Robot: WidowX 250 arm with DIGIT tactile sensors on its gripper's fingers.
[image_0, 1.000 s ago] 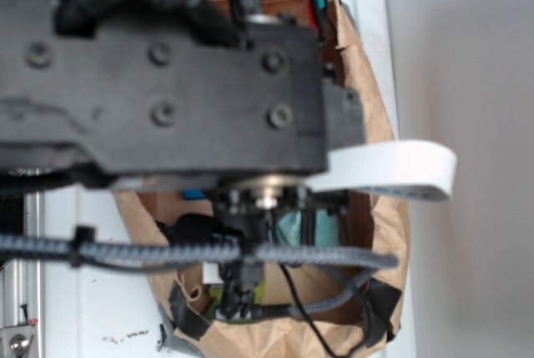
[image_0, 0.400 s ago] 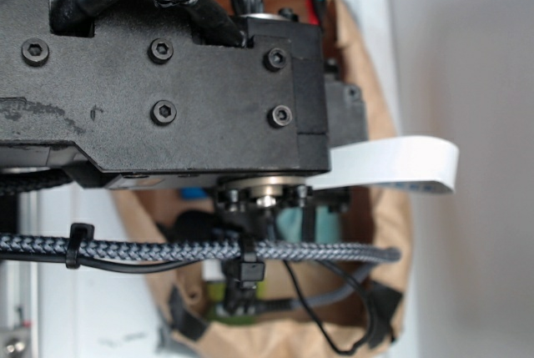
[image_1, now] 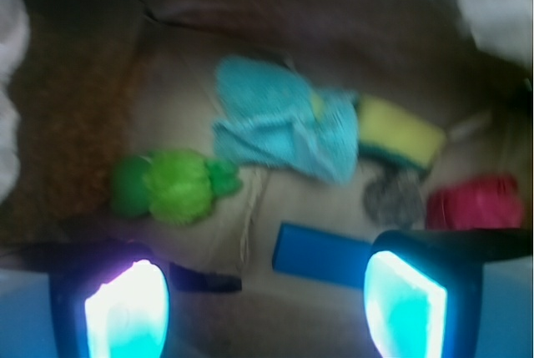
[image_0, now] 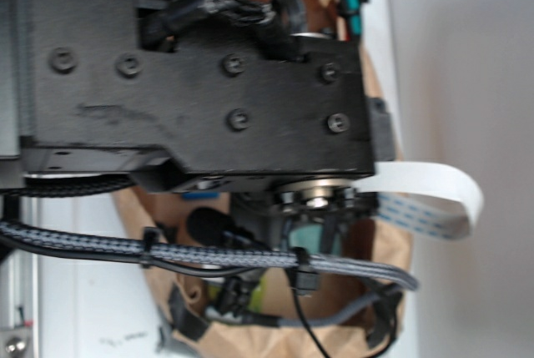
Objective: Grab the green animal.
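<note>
The green animal (image_1: 175,185), a lime-green fuzzy plush with darker green ends, lies on the brown bag floor at the left of the wrist view. My gripper (image_1: 263,308) hangs above the floor, nearer the camera than the animal and a little to its right. It is open, with nothing between its glowing fingers (image_1: 125,312). The animal sits just beyond the left finger and apart from it. In the exterior view the black arm body (image_0: 200,83) covers most of the bag and hides the jaws.
A teal cloth (image_1: 279,124) lies right of the animal, against a yellow sponge (image_1: 399,134). A blue block (image_1: 321,256), a grey scrubber (image_1: 394,198) and a red object (image_1: 476,201) lie to the right. Brown paper bag walls (image_0: 388,241) ring everything.
In the exterior view the arm body has shifted to the right and covers more of the bag. The cables and the white ribbon moved with it.
</note>
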